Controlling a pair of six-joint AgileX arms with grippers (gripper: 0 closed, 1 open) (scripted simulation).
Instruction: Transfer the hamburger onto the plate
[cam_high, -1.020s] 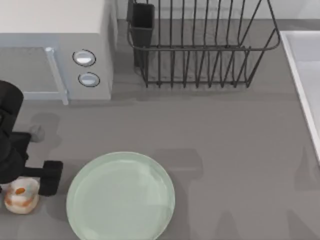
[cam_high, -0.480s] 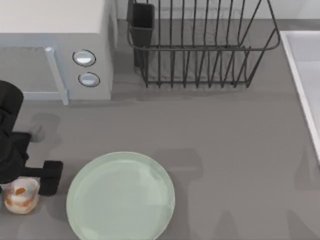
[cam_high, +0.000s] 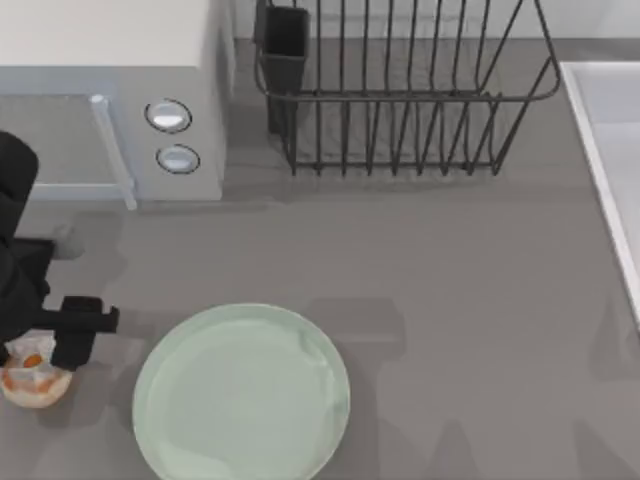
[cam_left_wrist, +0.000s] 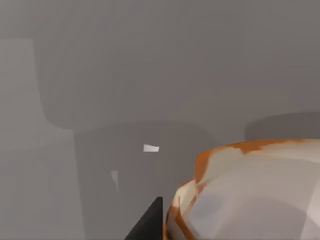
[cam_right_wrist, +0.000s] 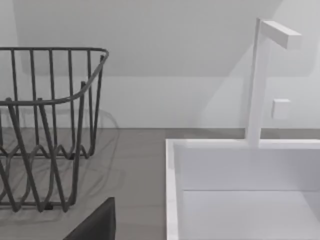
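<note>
Nothing is delivered yet; I am lifting the hamburger in my left tool (cam_high: 40, 352) off the tabletop at nine o'clock of the plate (cam_high: 241, 392); carrying it to the plate and placing remain.

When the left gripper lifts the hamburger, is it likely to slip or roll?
Probably some risk of slipping: the hamburger is a rounded lump, so flat fingers meet curved sides. It looks small beside the plate, so likely light. The left gripper sits over it at the table's left edge; it has closed around the hamburger.
</note>
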